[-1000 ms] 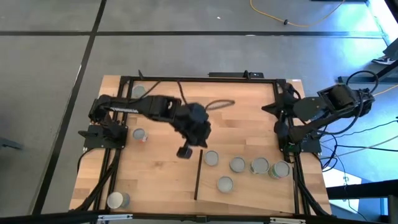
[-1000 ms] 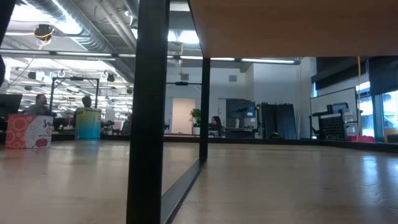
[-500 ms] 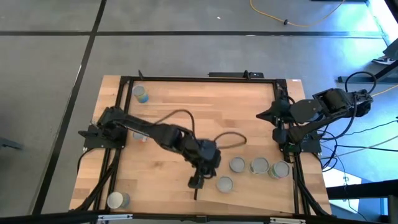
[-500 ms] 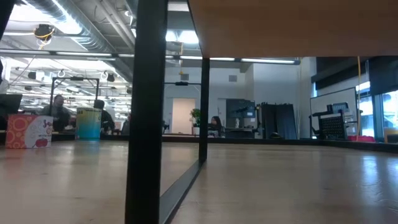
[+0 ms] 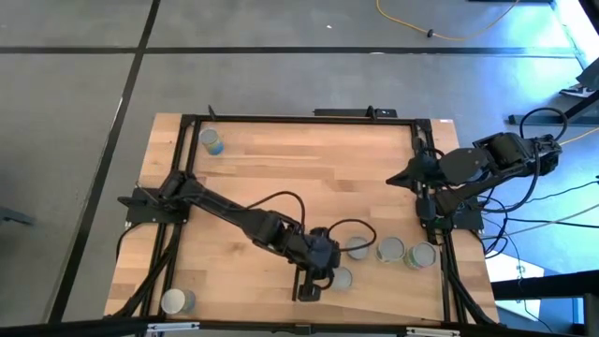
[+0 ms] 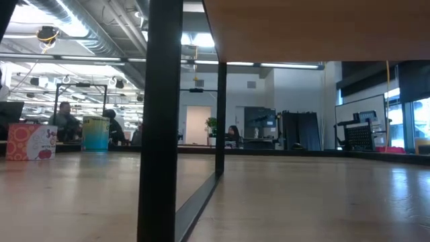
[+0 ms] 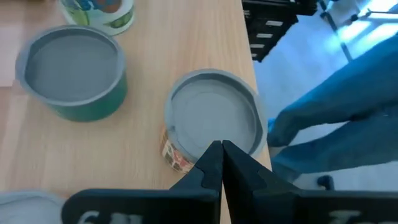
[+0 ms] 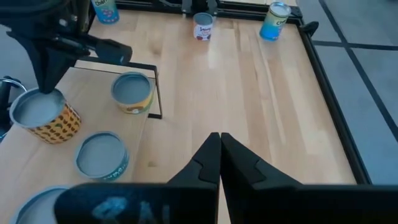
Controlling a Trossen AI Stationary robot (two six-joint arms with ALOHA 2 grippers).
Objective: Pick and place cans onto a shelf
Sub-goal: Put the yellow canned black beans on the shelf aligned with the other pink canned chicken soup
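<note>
Eight cans visible: five on the shelf by the worktop's near right corner, three elsewhere. Left pincer closed, empty, over the shelf's edge; right pincer closed, empty.

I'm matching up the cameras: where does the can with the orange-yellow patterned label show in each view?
High view: the patterned can is low, just right of centre.
Low view: not in it.
Left wrist view: centre.
Right wrist view: left edge.
Shared landmark: the green can beside it.
</note>
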